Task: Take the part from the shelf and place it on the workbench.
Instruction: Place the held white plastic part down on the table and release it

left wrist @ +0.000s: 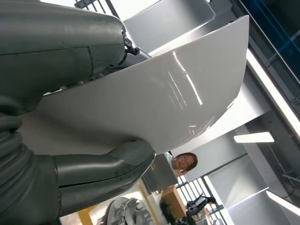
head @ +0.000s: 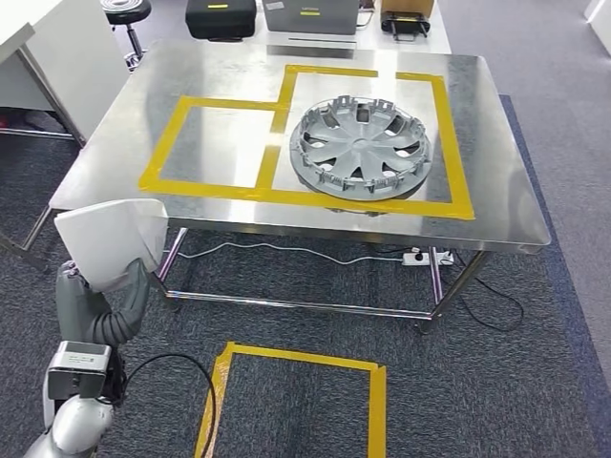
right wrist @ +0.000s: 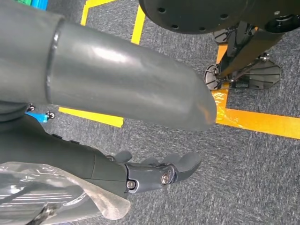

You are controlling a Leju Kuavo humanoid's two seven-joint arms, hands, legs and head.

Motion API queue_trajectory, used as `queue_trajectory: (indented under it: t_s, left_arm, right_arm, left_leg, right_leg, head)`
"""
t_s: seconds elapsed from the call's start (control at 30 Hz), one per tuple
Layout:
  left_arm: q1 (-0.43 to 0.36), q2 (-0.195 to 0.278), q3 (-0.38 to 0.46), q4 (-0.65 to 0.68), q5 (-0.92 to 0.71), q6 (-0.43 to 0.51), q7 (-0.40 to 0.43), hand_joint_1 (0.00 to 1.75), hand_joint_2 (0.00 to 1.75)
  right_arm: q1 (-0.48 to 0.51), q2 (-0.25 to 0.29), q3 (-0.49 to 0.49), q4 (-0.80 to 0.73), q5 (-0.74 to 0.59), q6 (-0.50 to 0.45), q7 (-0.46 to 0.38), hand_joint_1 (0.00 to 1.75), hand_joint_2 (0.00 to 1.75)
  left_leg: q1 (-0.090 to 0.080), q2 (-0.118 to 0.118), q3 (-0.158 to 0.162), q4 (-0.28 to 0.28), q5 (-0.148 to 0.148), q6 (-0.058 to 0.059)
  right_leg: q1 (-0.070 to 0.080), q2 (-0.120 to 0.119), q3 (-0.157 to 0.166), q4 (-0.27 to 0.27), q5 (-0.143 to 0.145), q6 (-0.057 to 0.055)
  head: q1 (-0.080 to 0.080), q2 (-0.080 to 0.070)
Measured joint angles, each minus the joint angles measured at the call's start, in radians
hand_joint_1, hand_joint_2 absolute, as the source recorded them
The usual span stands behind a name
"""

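I see hubcap (head: pixel 360 146) lying inside right yellow tape outline (head: pixel 452 143). Power strip (head: pixel 428 257) and cables on carpet. Tape square (head: pixel 299 361) on floor. Black case (head: pixel 221 16), stool (head: pixel 127 11) beyond. Person (left wrist: pixel 183 162) in left wrist view.

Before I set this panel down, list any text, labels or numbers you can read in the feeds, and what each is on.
No text reads clearly in any view.
Black case at the head view's top edge: a yellow mark, too small to read.
Grey box beside it: a faint line of print, too blurred to read.
Glossy white curved panel in the left hand: no markings showing.
Silver plastic wheel cover on the steel workbench: no markings showing.
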Motion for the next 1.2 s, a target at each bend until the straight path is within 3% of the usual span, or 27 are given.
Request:
queue_trajectory:
  t_s: [0.2, 0.73, 0.9, 0.97, 1.03, 1.07, 1.1, 1.13, 1.2]
  left_arm:
    - [0.0, 0.0, 0.0, 0.0, 0.0, 0.0, 0.0, 1.75, 1.75]
    - [0.0, -0.001, 0.0, 0.0, 0.0, 0.0, 0.0, 1.75, 1.75]
    - [0.0, 0.0, 0.0, -0.001, 0.0, 0.0, 0.0, 1.75, 1.75]
    - [-0.002, -0.001, 0.0, -0.001, 0.0, 0.0, 0.0, 1.75, 1.75]
    - [-0.004, -0.001, 0.0, -0.001, 0.0, 0.0, 0.0, 1.75, 1.75]
    - [-0.003, -0.001, 0.0, -0.001, 0.0, 0.0, 0.0, 1.75, 1.75]
    - [-0.002, -0.001, 0.0, -0.001, 0.0, -0.001, 0.0, 1.75, 1.75]
    - [-0.002, -0.001, -0.001, 0.0, 0.0, -0.001, 0.0, 1.75, 1.75]
    - [-0.002, -0.001, -0.001, 0.0, 0.0, -0.001, 0.0, 1.75, 1.75]
  right_arm:
    - [0.0, 0.0, 0.0, 0.0, 0.0, 0.0, 0.0, 0.0, 0.0]
    - [0.0, 0.0, 0.0, 0.0, 0.0, 0.0, 0.0, 0.0, 0.0]
    - [-0.001, 0.0, 0.0, 0.0, 0.0, 0.0, 0.0, 0.0, 0.0]
    - [-0.001, 0.0, 0.0, 0.0, 0.0, 0.0, 0.0, 0.0, 0.0]
    - [0.0, 0.0, 0.0, 0.0, 0.0, 0.0, 0.0, 0.0, 0.0]
    - [0.0, 0.0, 0.0, 0.0, 0.0, 0.0, 0.0, 0.0, 0.0]
    - [0.001, 0.0, 0.0, 0.0, 0.0, 0.0, 0.0, 0.0, 0.0]
    - [0.001, 0.0, 0.001, 0.0, 0.0, 0.0, 0.0, 0.0, 0.0]
    - [0.0, 0.0, 0.001, 0.0, 0.0, 0.0, 0.0, 0.0, 0.0]
  left_leg:
    - [-0.001, 0.0, 0.0, 0.001, -0.001, 0.003]
    - [0.002, 0.0, 0.001, 0.0, -0.001, 0.003]
    - [-0.002, 0.0, 0.009, -0.014, 0.002, 0.026]
    - [0.003, 0.001, 0.023, -0.037, 0.012, 0.034]
    - [0.004, 0.002, 0.027, -0.043, 0.013, 0.038]
    - [0.003, 0.001, 0.027, -0.043, 0.012, 0.038]
    - [0.003, 0.001, 0.028, -0.042, 0.01, 0.037]
    - [0.004, 0.0, 0.03, -0.041, 0.008, 0.034]
    - [0.008, -0.003, 0.033, -0.032, -0.001, 0.022]
  right_leg:
    - [-0.001, 0.0, 0.0, -0.001, 0.0, 0.005]
    - [0.002, 0.0, 0.0, 0.0, -0.001, 0.005]
    - [-0.004, -0.001, 0.003, -0.007, -0.001, 0.022]
    - [-0.004, 0.004, -0.023, 0.045, -0.033, 0.023]
    - [-0.006, 0.008, -0.09, 0.172, -0.091, 0.023]
    - [-0.006, 0.008, -0.124, 0.233, -0.111, 0.025]
    - [-0.008, 0.008, -0.145, 0.265, -0.113, 0.027]
    - [-0.009, 0.008, -0.146, 0.257, -0.094, 0.029]
    - [-0.016, 0.008, -0.097, 0.142, -0.024, 0.034]
  head:
    - [0.0, 0.0]
    - [0.0, 0.0]
    - [-0.001, 0.0]
    - [0.002, 0.0]
    - [0.005, 0.0]
    - [0.005, 0.0]
    - [0.005, 0.0]
    - [0.005, 0.0]
    - [0.005, 0.0]
